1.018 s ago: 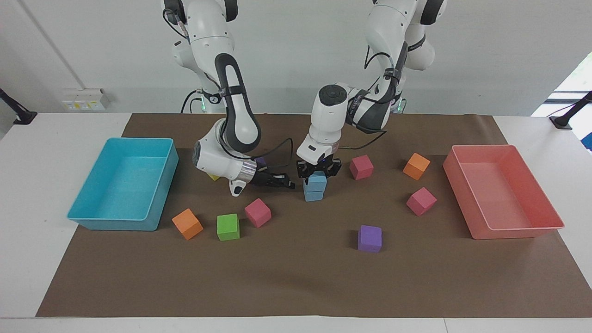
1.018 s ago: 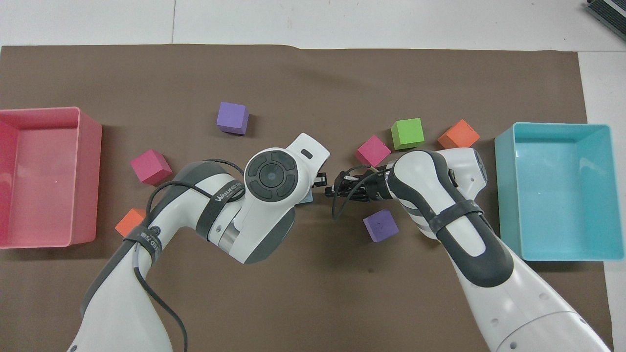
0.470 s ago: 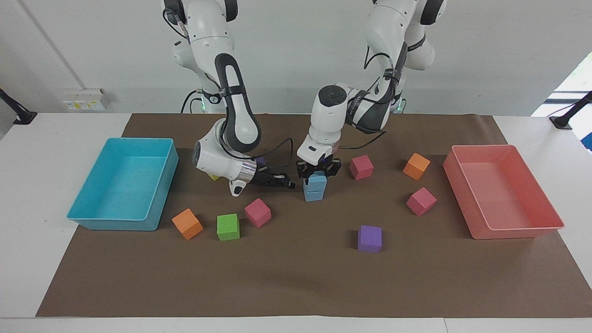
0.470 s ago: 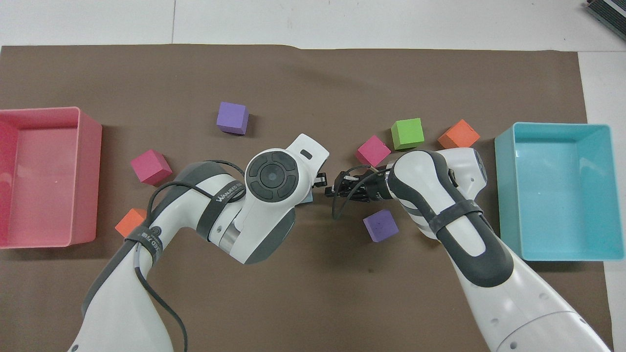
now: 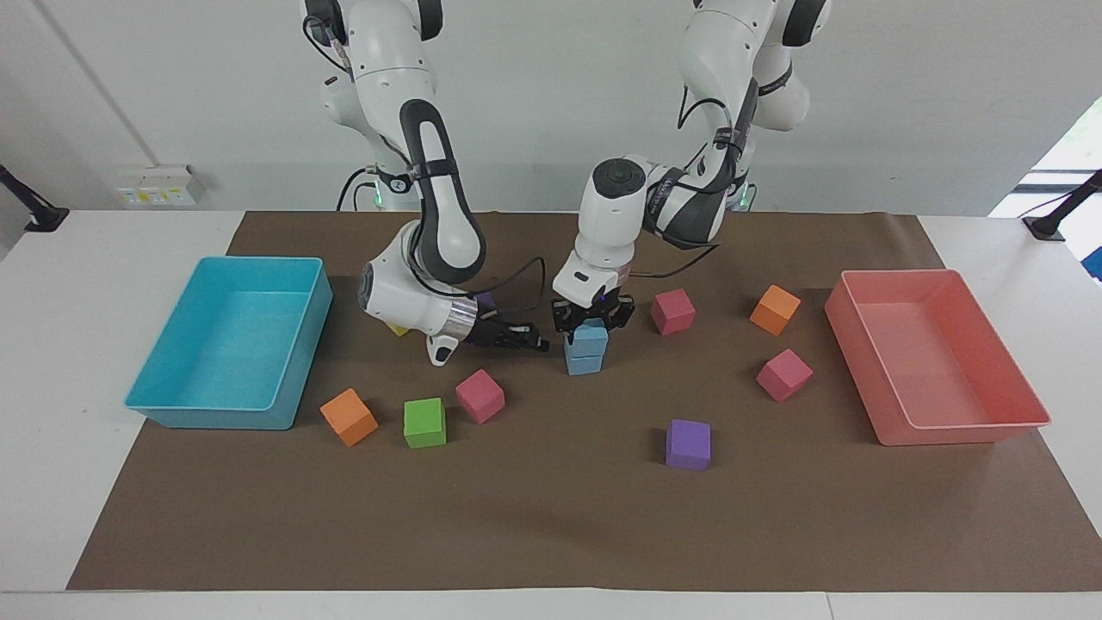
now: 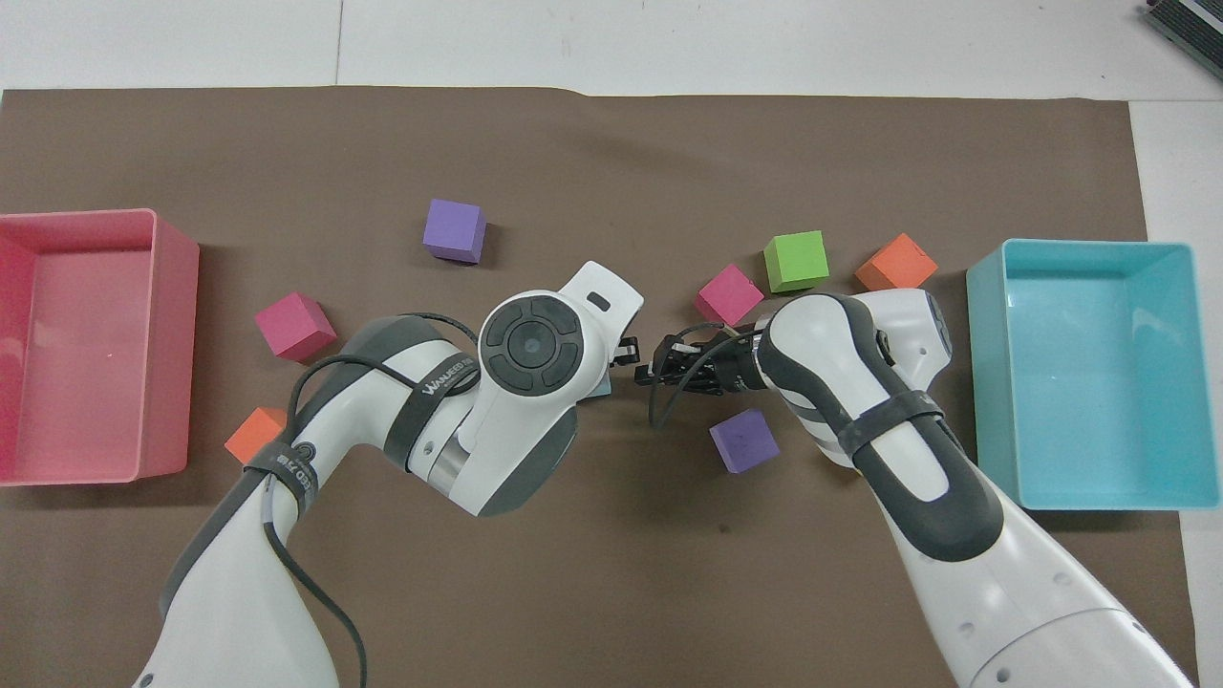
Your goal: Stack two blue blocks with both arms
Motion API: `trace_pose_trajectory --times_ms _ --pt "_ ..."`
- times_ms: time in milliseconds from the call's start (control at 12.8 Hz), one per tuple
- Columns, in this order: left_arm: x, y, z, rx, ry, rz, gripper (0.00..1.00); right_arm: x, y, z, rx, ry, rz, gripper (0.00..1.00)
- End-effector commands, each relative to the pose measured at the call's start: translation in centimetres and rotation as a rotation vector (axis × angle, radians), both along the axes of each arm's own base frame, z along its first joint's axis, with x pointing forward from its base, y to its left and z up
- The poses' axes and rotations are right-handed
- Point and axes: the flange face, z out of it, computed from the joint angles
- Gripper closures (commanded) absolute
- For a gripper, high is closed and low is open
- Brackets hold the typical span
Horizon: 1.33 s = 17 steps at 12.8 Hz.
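Two pincers sit mid-tabletop: the left pincer clamps the upper blue block, seating it squarely on the lower blue block; the right pincer, closed and empty, waits just beside the stack.

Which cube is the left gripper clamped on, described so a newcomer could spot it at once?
Start at the brown paper mat between the large cyan plastic tray and the large pink plastic tray. Mid-mat stands a two-high stack of light blue foam cubes. The left gripper holds the upper blue cube, the only cube resting on another, the lower blue cube.
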Motion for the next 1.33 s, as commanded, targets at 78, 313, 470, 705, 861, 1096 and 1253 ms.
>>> trace_pose_trajectory --times_ms 78,313,470,705,861,1096,1253 --pt "-0.24 -0.15 -0.18 0.002 -0.011 0.004 0.31 -0.18 -0.29 -0.17 0.023 -0.02 0.003 1.0" --pt "-0.4 -0.03 -0.45 0.007 -0.006 -0.002 0.1 -0.18 -0.29 -0.17 0.023 -0.02 0.003 1.0" --pt "-0.41 -0.02 -0.47 0.009 -0.005 -0.004 0.05 -0.18 -0.29 -0.17 0.023 -0.02 0.003 1.0" --pt "-0.37 -0.05 -0.38 0.007 -0.008 -0.01 0.03 -0.19 -0.24 -0.17 0.022 -0.021 0.003 1.0" --pt "-0.37 -0.05 -0.38 0.008 -0.008 -0.016 0.02 -0.18 -0.23 -0.08 0.022 -0.022 0.002 1.0" --pt "-0.49 -0.2 -0.38 0.007 -0.008 -0.019 0.02 -0.18 -0.18 0.07 0.03 -0.019 0.007 1.0" --pt "-0.34 -0.31 0.12 0.003 -0.014 -0.015 0.0 0.14 -0.61 0.6 0.021 -0.024 0.005 1.0"
